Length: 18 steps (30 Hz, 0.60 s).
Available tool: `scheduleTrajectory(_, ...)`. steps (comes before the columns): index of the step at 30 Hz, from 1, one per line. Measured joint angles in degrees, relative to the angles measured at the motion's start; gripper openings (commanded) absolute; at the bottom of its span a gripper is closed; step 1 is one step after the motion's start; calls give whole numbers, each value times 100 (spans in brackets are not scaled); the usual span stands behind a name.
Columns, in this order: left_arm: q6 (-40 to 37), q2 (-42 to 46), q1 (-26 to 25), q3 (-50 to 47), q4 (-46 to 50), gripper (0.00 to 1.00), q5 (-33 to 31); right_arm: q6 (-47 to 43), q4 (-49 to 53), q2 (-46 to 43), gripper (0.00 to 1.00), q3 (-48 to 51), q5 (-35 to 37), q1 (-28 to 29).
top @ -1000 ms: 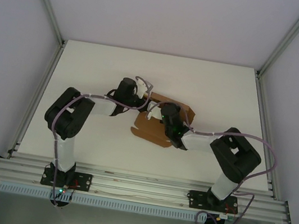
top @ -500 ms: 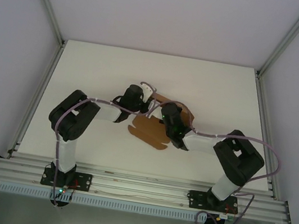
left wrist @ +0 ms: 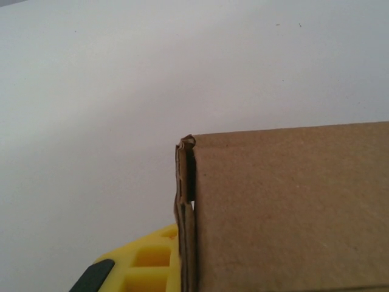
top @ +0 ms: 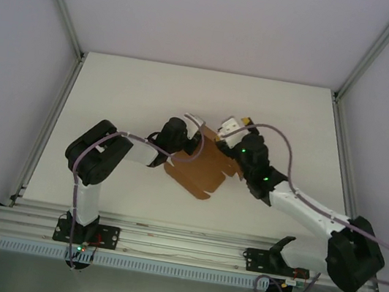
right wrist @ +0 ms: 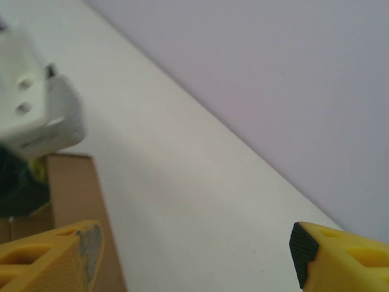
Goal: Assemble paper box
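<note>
On the white bench (top: pixel 115 89), the paper box (top: pixel 201 171) lies mid-frame. The left gripper (top: pixel 195 143) pinches its upper edge; the right gripper (right wrist: pixel 194 267), spread wide, should seat squarely on the cardboard before folding.

Plain white walls (top: pixel 215 16) and aluminium framing (top: pixel 179 241) are enclosing a white table (top: pixel 115 89), suggesting a robotics lab cell.

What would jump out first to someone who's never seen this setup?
The brown paper box, partly folded, lies in the middle of the table. The left end effector is clamped on its left edge, while the right end effector stands wide open at its far edge.
</note>
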<state>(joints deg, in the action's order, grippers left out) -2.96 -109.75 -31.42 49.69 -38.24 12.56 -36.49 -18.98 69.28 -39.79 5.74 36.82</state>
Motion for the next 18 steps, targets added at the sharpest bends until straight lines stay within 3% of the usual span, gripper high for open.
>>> scheduleTrajectory(6, -13, 0, -13, -81, -168, 5, 0, 1445, 599, 542, 85, -859, -938, -667)
scheduleTrajectory(11, -13, 0, -22, -109, -219, 8, 0, 1880, 876, 1375, 84, -1421, -1320, -654)
scheduleTrajectory(18, -11, 0, -48, -116, -232, 14, -2, 2166, 1091, 2186, 80, -1475, -1681, -654)
